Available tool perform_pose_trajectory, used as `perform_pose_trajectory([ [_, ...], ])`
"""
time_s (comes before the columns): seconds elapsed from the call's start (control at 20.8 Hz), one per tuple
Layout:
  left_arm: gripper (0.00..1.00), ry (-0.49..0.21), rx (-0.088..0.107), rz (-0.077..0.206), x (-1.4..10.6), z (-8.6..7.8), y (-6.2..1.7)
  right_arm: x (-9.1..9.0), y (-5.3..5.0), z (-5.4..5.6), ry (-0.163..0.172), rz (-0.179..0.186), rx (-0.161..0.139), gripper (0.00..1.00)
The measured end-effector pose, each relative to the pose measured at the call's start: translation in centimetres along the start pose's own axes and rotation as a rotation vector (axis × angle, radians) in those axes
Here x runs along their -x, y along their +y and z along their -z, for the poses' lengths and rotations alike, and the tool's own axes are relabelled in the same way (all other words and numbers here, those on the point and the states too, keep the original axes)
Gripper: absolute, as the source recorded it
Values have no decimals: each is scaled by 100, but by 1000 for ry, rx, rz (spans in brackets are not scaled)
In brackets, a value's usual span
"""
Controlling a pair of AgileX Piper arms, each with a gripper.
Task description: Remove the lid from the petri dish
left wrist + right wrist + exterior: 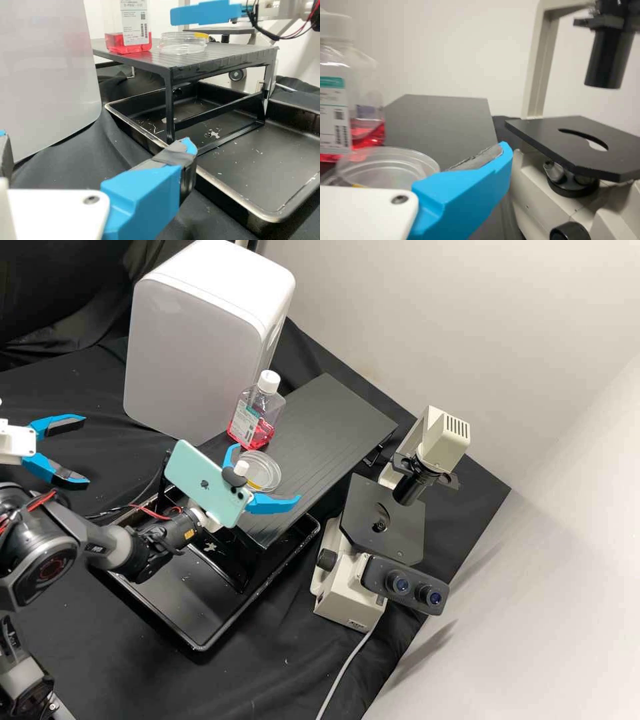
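Observation:
The clear petri dish (261, 470) sits with its lid on near the front corner of the raised black platform (333, 427). My right gripper (263, 475) is open, its blue fingers spread on either side of the dish and not touching it. In the right wrist view the dish (385, 167) lies just inside one blue finger (470, 185). In the left wrist view the dish (182, 42) is seen from afar, with a right-arm finger (207, 11) a little above it. My left gripper (50, 448) is open and holds nothing at the far left, over the black cloth.
A bottle of red liquid (257, 413) stands on the platform just behind the dish. Behind that is a large white box (200, 333). A microscope (387, 533) is to the right. A black tray (200, 613) lies under the platform's front legs.

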Motion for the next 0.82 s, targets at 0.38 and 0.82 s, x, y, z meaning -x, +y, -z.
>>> perform_pose_trajectory([
  [0.38, 100, 0, 0, 0, 0, 0, 0, 121, -164, -6, 8, 17, -1, 100],
  [0.82, 100, -3, -7, 20, -8, -11, -42, 66, -258, -181, -40, 62, -140, 100],
])
